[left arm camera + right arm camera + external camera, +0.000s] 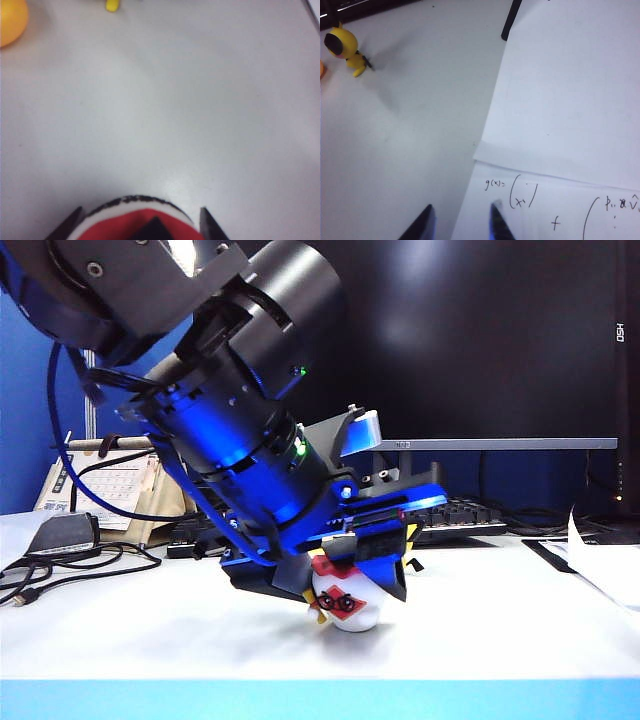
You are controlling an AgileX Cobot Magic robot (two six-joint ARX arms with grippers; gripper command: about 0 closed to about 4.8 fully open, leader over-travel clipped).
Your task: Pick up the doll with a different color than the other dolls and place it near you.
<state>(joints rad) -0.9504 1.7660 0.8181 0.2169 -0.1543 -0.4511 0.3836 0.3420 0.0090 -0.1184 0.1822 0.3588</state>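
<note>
White egg-shaped doll with red-and-black markings lies tilted on the table.

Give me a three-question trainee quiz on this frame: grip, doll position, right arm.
1. True or false: the left gripper is shut on the white doll.
2. The white doll is: A upright, B tilted at the table, C lifted well clear.
3. What lies under the right gripper?

Key: 1 true. 2 B. 3 A handwritten paper sheet; the gripper is open, and the yellow pointed-ear figure stands apart from it.
</note>
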